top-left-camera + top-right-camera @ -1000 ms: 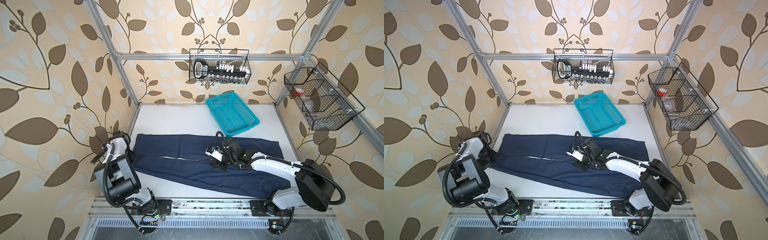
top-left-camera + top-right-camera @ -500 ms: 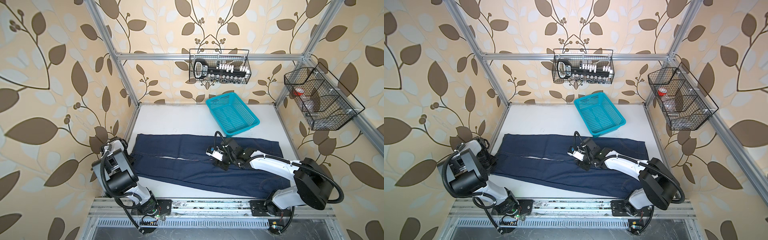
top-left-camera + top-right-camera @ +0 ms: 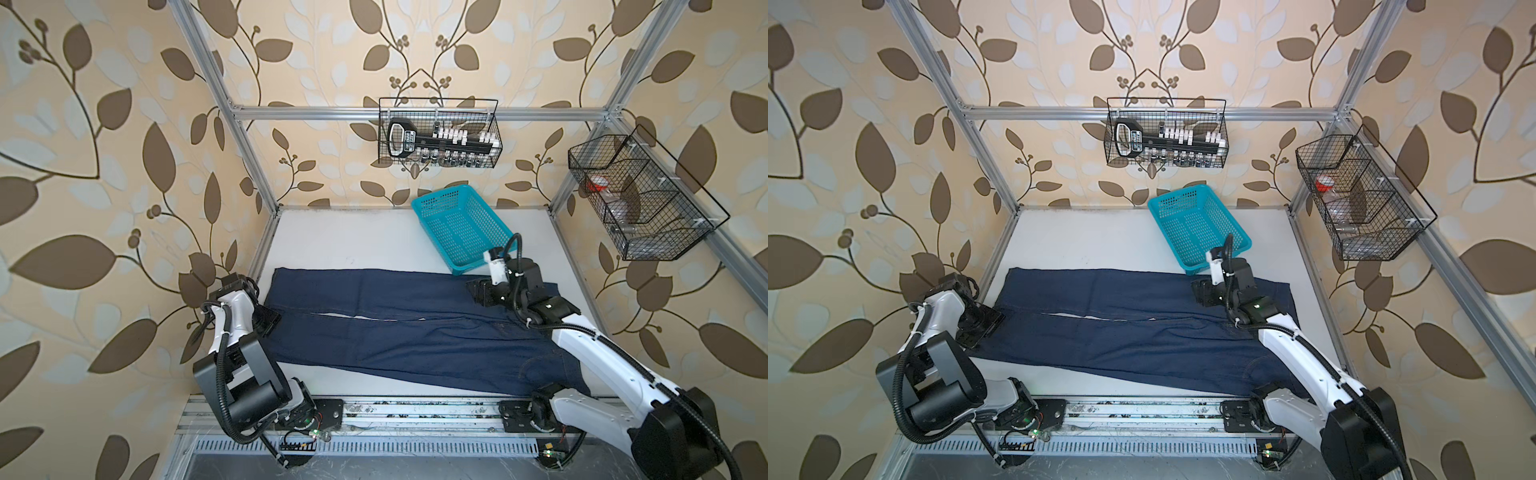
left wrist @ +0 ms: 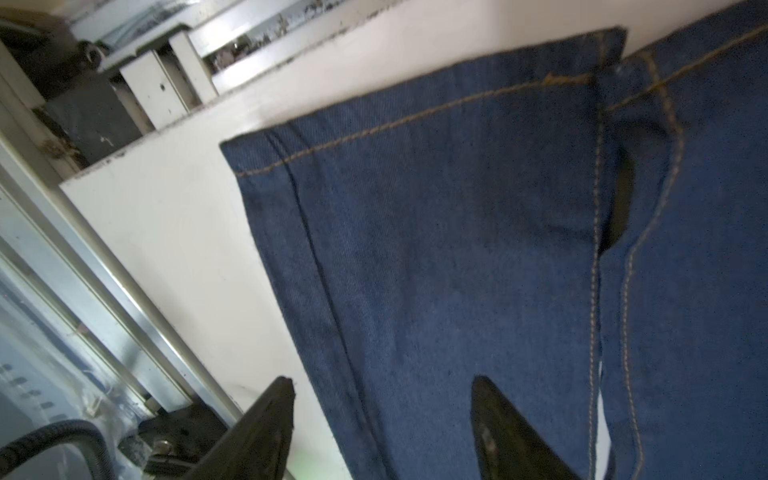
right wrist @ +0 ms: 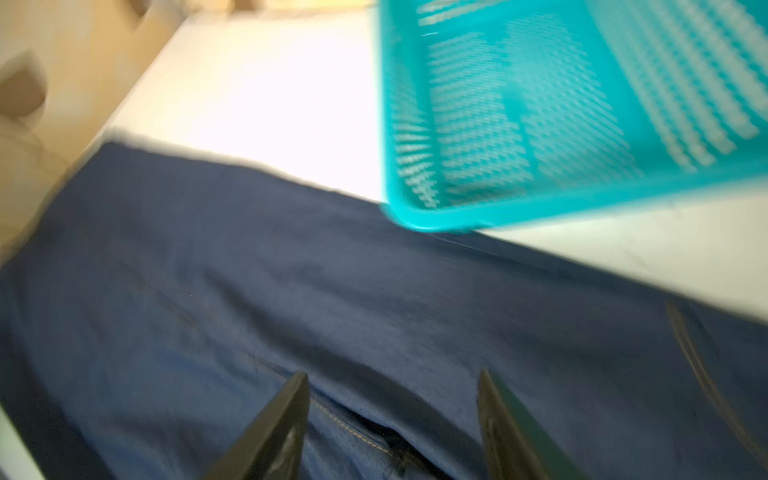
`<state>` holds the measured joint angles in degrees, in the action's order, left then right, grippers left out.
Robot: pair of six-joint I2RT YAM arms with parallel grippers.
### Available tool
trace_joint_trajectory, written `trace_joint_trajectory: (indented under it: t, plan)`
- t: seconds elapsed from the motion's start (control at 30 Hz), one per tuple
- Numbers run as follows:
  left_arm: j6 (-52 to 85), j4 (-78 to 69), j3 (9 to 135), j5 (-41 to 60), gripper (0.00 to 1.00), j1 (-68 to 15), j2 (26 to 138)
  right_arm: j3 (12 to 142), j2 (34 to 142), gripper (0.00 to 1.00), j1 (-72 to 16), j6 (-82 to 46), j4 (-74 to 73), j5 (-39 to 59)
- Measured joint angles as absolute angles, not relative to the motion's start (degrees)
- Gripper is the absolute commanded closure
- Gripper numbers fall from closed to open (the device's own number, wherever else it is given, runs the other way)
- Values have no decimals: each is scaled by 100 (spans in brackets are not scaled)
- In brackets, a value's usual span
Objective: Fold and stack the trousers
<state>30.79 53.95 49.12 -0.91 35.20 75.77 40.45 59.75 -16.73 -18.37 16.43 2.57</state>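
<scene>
The dark navy denim trousers (image 3: 415,336) lie flat across the white table (image 3: 353,241), hems at 9 o'clock, waist toward 4. The turquoise perforated plastic basket (image 3: 461,232) stands at 1 o'clock, its near corner at their edge. The left gripper (image 4: 382,382), arm folded, hovers at the hems, jaws spread. The right gripper (image 5: 393,374), arm reaching forward, hangs over the denim at 3 o'clock, jaws spread.

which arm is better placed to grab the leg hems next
Left: the left hand, open, sits at the hem end of the trousers; the right hand is up near the waist end.
</scene>
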Motion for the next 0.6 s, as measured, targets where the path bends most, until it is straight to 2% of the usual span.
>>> trace_joint_trajectory:
  t: [0.1, 0.33, 0.6]
  plan:
    - [3205, 5389, 4849, 137, 29, 3365, 7609, 3903, 5662, 30, -1094, -2512, 2062, -54]
    - [3649, 5264, 5384, 454, 28, 2112, 7918, 3350, 5332, 30, -3, -3076, 2469, -163]
    - [3920, 4921, 6482, 672, 25, 1597, 9332, 3382, 6243, 32, 1026, -3111, 2401, 84]
